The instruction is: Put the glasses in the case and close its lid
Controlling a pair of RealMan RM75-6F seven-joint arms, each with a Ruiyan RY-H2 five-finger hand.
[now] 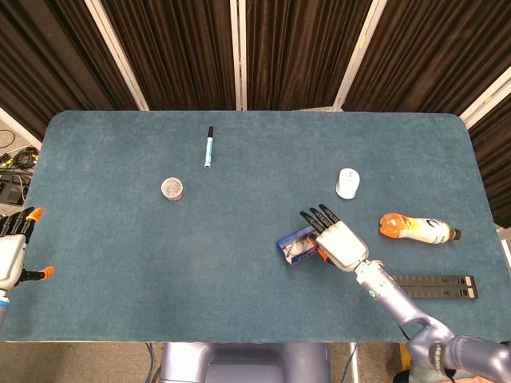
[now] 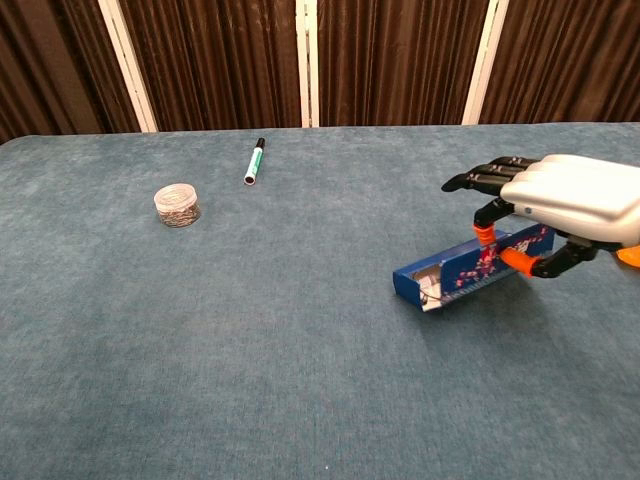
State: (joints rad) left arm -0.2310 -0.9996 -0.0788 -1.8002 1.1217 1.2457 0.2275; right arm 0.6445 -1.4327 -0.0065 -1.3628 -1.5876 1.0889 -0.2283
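The blue glasses case (image 1: pixel 297 242) (image 2: pixel 468 272) lies slanted on the teal table, right of centre. Its patterned lid stands partly raised over the base. At the case's open left end a strip of white lining and part of the glasses (image 2: pixel 430 291) (image 1: pixel 300 251) still show. My right hand (image 1: pixel 340 242) (image 2: pixel 565 200) hovers over the case's right end and pinches the lid between two orange fingertips (image 2: pixel 486 233), with its other fingers stretched out. At the table's left edge, my left hand (image 1: pixel 11 249) holds nothing and its fingers are spread; only the head view shows it.
A green pen (image 1: pixel 208 147) (image 2: pixel 254 161) and a small round jar (image 1: pixel 172 188) (image 2: pixel 177 205) lie at the far left. A white mouse (image 1: pixel 347 183), an orange bottle (image 1: pixel 417 229) and a black strip (image 1: pixel 429 286) lie around my right arm.
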